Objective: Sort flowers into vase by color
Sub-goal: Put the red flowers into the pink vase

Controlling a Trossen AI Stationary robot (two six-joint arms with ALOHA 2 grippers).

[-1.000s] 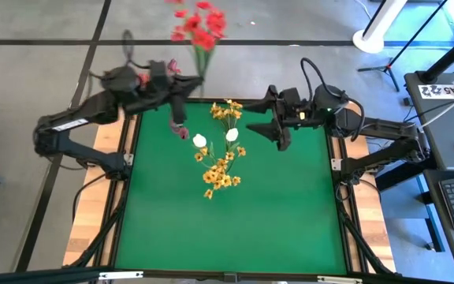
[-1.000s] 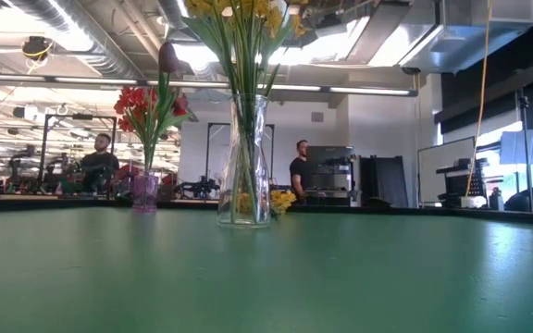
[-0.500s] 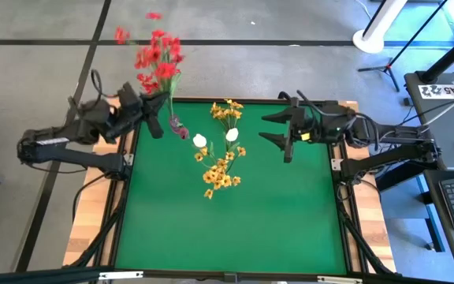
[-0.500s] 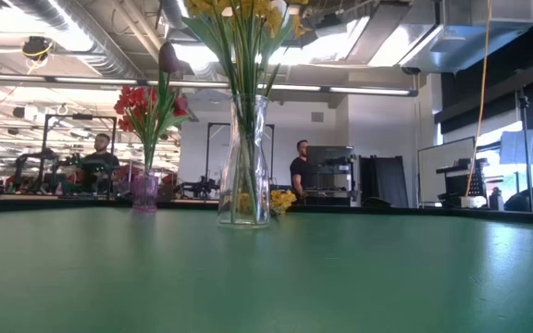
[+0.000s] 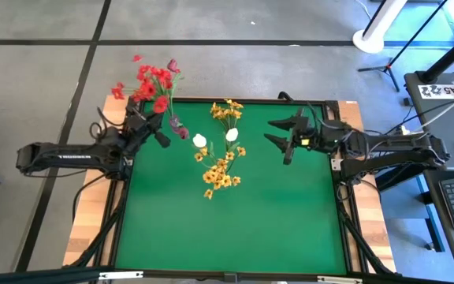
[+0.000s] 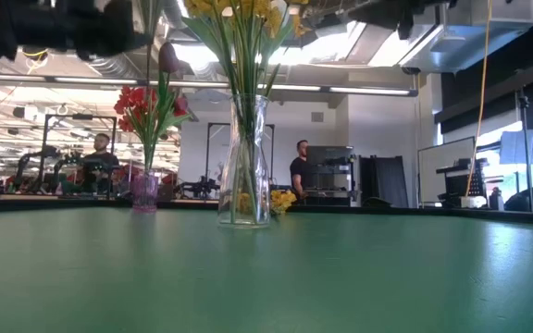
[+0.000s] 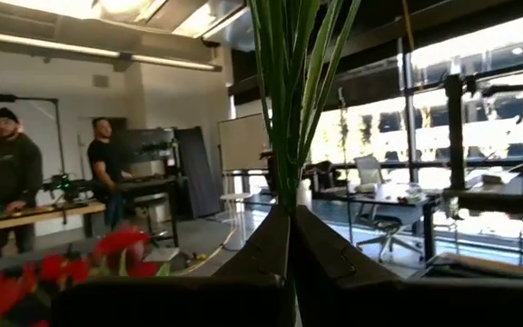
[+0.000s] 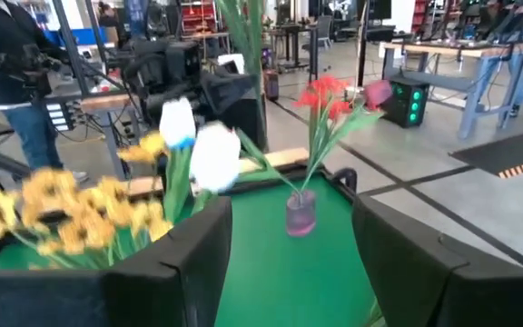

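My left gripper [image 5: 161,139] is near the table's far left corner, shut on the green stems of a red flower cluster [image 5: 146,79] that stands up above it. Beside it stands a small pink vase [image 6: 144,192] [image 8: 300,214] holding red flowers [image 6: 146,106] and a tall dark-red bud [image 6: 167,57]. A clear glass vase [image 6: 245,166] near the middle holds yellow clusters [image 5: 221,175] and white buds [image 5: 199,140]. My right gripper [image 5: 274,132] [image 8: 289,272] hovers open at the far right, with nothing between its fingers. My left gripper pinches a bundle of thin green stems [image 7: 286,193] between its two shut fingers. The fingers come roughly level from the table's left and lie across the stems. The stems rise straight up out of the wrist view. Their lower ends are hidden behind the fingers.
The near half of the green mat [image 5: 235,237] is free. A black frame [image 5: 345,213] rims the table. In the low view both arms show only as dark blur along the top. People stand at benches in the room beyond the far edge.
My left gripper has come down and drawn back toward the table's left edge, still shut, carrying the red cluster from over the far edge to beside the pink vase. The cluster has stayed upright. My right gripper has sunk and drawn back a little toward the right edge.
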